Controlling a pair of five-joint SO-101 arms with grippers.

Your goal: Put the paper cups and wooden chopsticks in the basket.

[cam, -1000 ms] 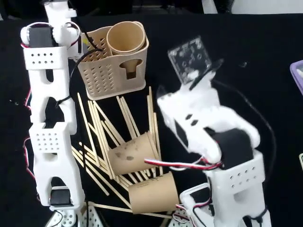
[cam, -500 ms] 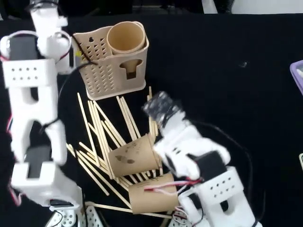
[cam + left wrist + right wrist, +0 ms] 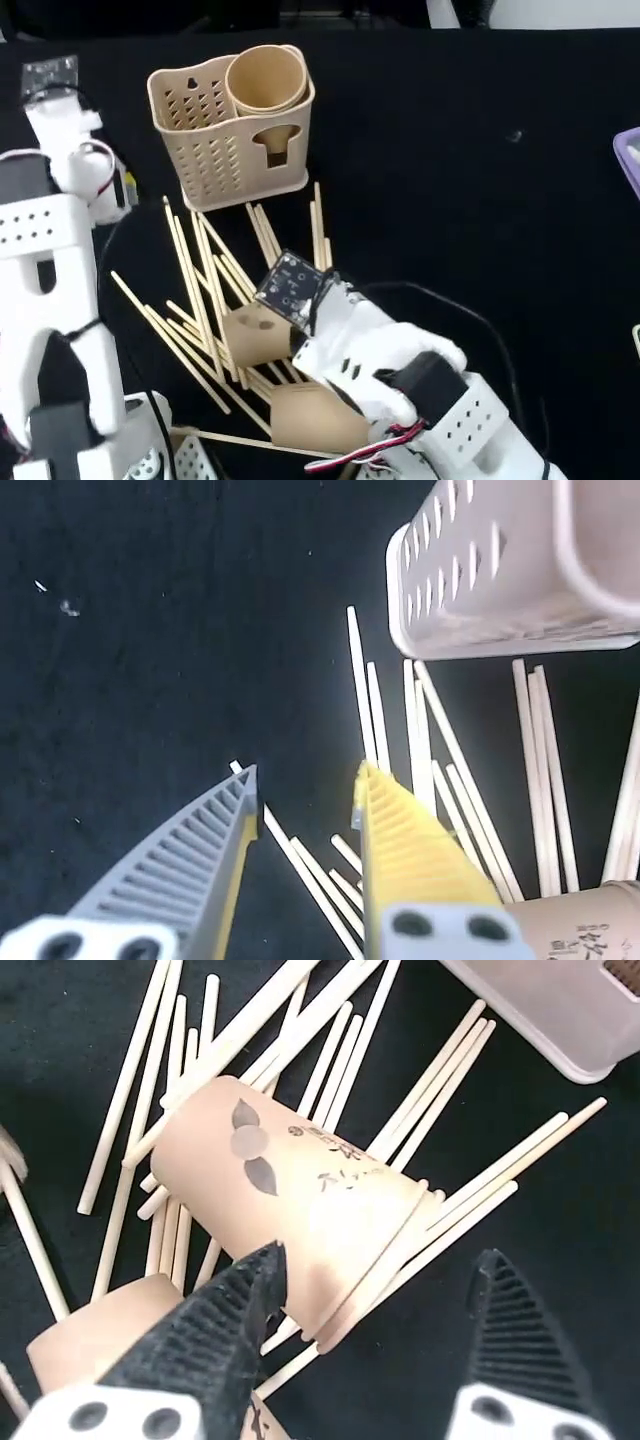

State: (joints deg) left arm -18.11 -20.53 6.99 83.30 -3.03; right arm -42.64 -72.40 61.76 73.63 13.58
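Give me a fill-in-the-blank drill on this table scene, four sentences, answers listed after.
1. The basket holds paper ____.
2. Outside it, ____ cups lie on their sides among the chopsticks.
3. The right gripper hangs ____ over one lying cup.
4. The chopsticks lie loose on a ____ table.

Missing words: cups; two; open; black.
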